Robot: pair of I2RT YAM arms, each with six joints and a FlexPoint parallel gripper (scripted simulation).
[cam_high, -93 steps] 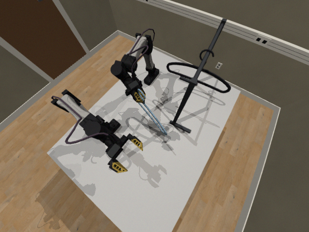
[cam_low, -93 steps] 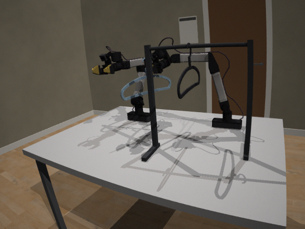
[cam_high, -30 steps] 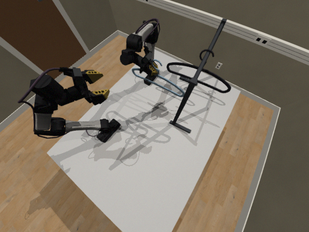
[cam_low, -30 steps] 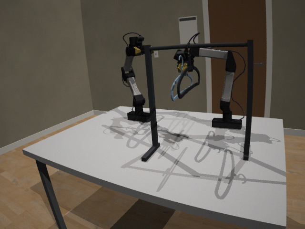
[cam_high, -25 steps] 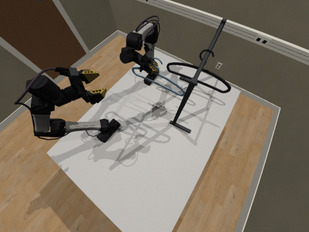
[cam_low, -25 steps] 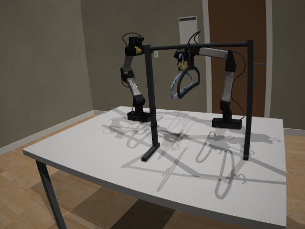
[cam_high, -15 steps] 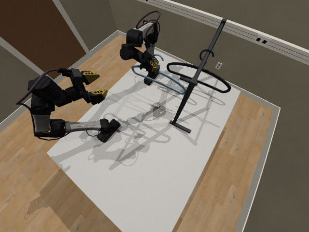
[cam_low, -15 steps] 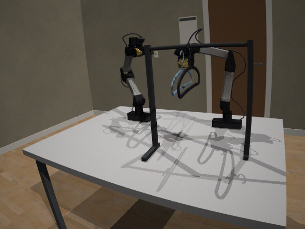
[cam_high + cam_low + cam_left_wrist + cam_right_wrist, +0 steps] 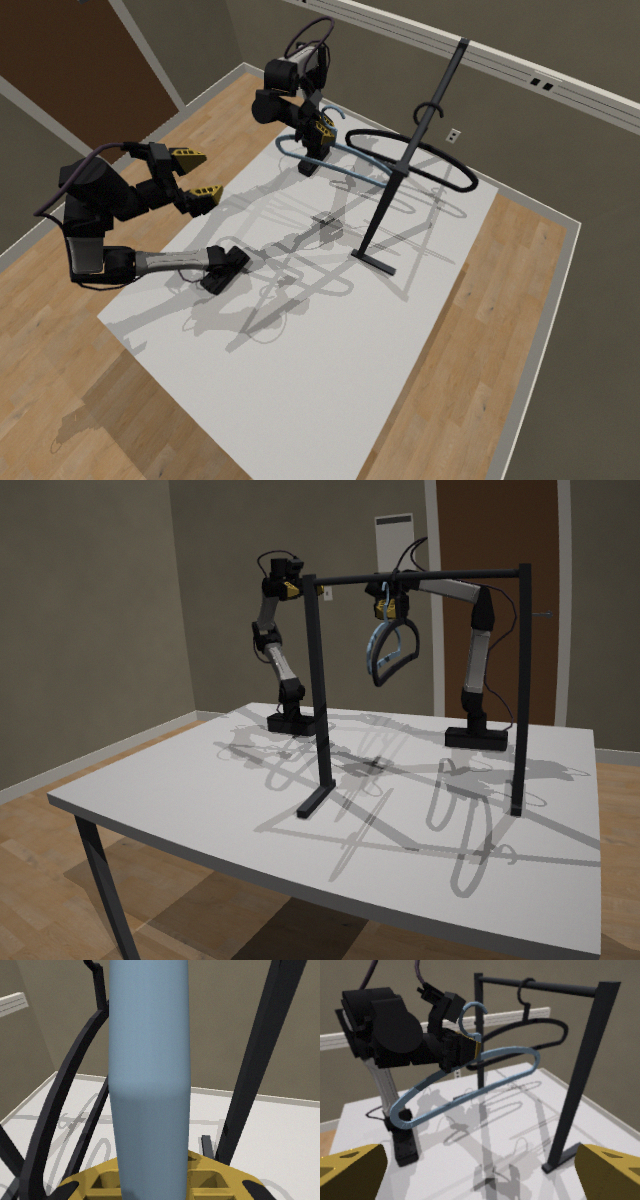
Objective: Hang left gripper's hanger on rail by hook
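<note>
My left gripper (image 9: pixel 325 131) (image 9: pixel 387 609) is shut on the neck of the light blue hanger (image 9: pixel 341 171) (image 9: pixel 369 653) (image 9: pixel 150 1035) (image 9: pixel 509 1050). The blue hook stands above the fingers, off the rail (image 9: pixel 444 82) (image 9: pixel 465 574) (image 9: pixel 560 987), on the arms' side of it. In the right wrist view the hook curves over and its open tip points right, towards the rail. The black hanger (image 9: pixel 473 183) (image 9: pixel 417 642) (image 9: pixel 565 1030) hangs on the rail by its hook. My right gripper (image 9: pixel 214 174) (image 9: pixel 480 1152) is open and empty, well away from the rack.
The dark rack stands upright on the white table (image 9: pixel 310 387) (image 9: pixel 180 800). Its near post (image 9: pixel 379 217) (image 9: pixel 585 1075) is close to the blue hanger's end in the top view, where the gap cannot be told. The black hanger's body is beyond the blue one in the right wrist view.
</note>
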